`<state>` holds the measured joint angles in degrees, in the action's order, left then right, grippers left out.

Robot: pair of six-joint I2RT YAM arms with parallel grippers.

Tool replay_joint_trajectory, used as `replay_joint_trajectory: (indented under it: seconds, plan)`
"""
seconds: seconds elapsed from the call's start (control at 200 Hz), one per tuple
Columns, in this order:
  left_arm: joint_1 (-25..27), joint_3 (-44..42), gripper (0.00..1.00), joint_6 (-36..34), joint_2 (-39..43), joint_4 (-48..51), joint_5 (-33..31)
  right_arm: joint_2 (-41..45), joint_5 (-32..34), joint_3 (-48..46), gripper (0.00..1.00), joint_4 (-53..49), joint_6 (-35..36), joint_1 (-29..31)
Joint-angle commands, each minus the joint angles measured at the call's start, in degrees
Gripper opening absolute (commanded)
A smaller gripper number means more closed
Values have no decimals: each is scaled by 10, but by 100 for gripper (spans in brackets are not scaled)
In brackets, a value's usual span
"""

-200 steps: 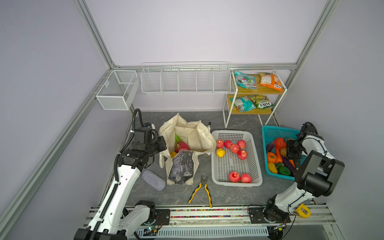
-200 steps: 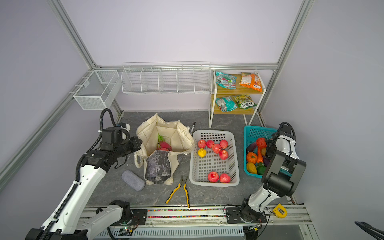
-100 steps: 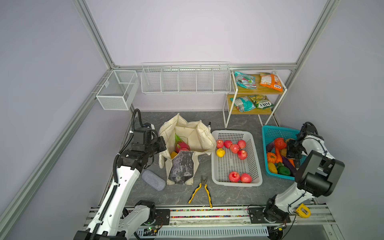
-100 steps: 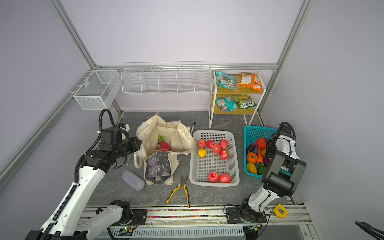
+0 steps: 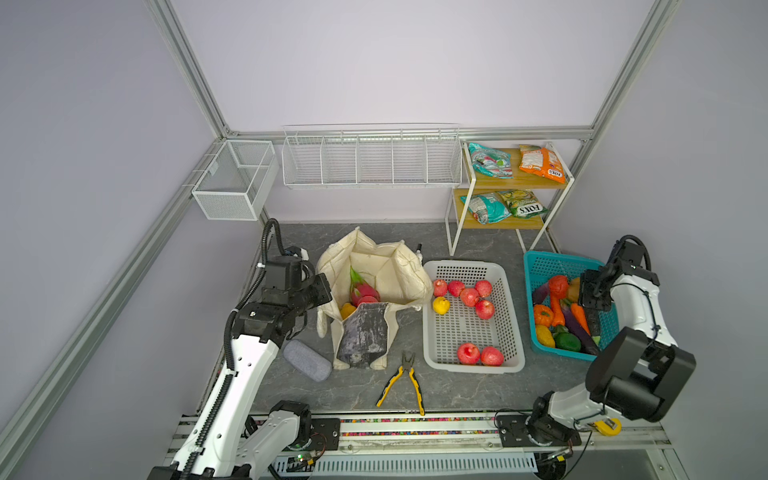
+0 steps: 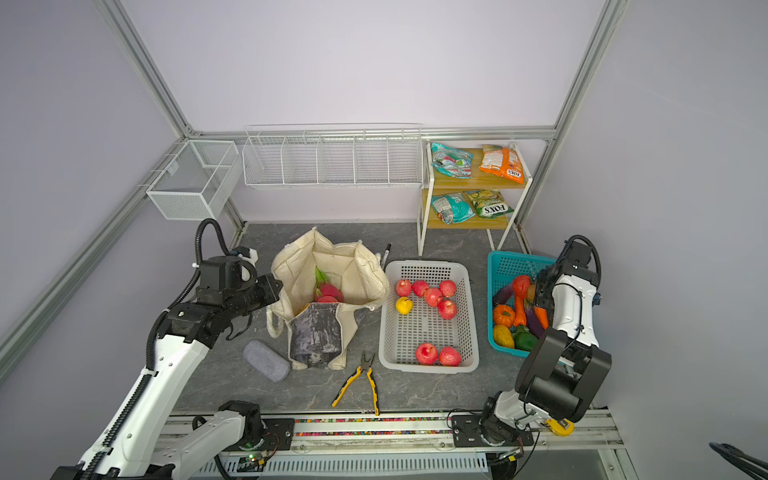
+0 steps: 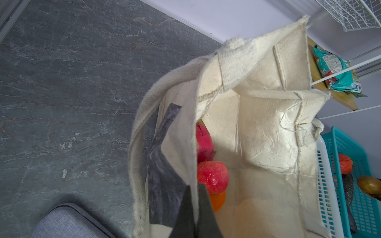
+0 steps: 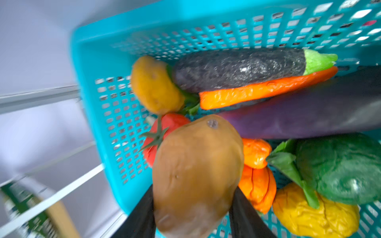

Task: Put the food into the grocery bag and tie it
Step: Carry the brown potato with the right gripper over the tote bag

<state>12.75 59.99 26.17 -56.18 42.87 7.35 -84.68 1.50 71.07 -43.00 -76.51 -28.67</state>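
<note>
Pale lilac walls (image 5: 374, 62) framed in aluminium rails close in a grey marbled worktop (image 5: 457, 390). On its left half the grocery bag (image 5: 386, 270) stands upright, mouth gaping upward, its dark grey panel facing the front edge. The left pincer (image 7: 193, 193) is clamped tight on the bag's left rim, with the cloth pinched between its fingers. Inside lie one pink dragon fruit (image 7: 204, 142), one red apple (image 7: 212, 177) and one orange (image 7: 218, 201).

At the right, the right pincer (image 8: 193, 208) is closed on one brown potato (image 8: 195, 164) over the teal basket (image 8: 99, 61), a finger against each flank. The potato's long axis lies in line with the fingers, its free end pointing away from the pincer toward the vegetables below. That view is blurred.

Between the bag and the teal basket, the white basket (image 5: 513, 324) holds seven red apples (image 5: 469, 297) and one yellow pear (image 5: 440, 305). Four packets (image 5: 490, 160) lie on the shelf rack (image 5: 515, 176), two on each of its two levels. One pair of pliers (image 5: 401, 382) and one grey case (image 5: 307, 360) lie on the worktop.
</note>
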Motion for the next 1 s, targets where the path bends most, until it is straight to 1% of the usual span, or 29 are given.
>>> replay_joint_trajectory:
  seconds: [0.0, 0.11, 0.225, 0.415, 0.435, 0.53, 0.655, 0.78, 0.895, 0.995]
  plan:
    - [0, 14, 0, -8, 9, 19, -2, 41, -15, -1, 39, -34, -4, 14]
    - [-1, 14, 0, -3, 10, 22, -9, 77, -23, -2, 39, -55, 6, 35]
    - [0, 11, 0, 3, 13, 20, -13, 117, -26, -4, 39, -84, 12, 73]
    - [-1, 14, 0, 1, 19, 32, -18, 173, -21, -8, 39, -114, 19, 160]
    - [0, 14, 0, 2, 19, 33, -20, 179, -20, -8, 39, -134, 20, 170]
    - [-1, 14, 0, 4, 25, 38, -25, 206, -11, -13, 39, -158, 22, 221]
    - [0, 14, 0, 14, 27, 41, -24, 239, 12, -22, 39, -180, 20, 305]
    - [-1, 15, 0, 26, 24, 41, -23, 253, 46, -12, 39, -191, 7, 410]
    - [0, 29, 0, 28, 14, 53, -24, 233, 84, 24, 39, -190, 5, 514]
    - [0, 50, 0, 21, 4, 73, -36, 191, 109, 73, 40, -176, 24, 597]
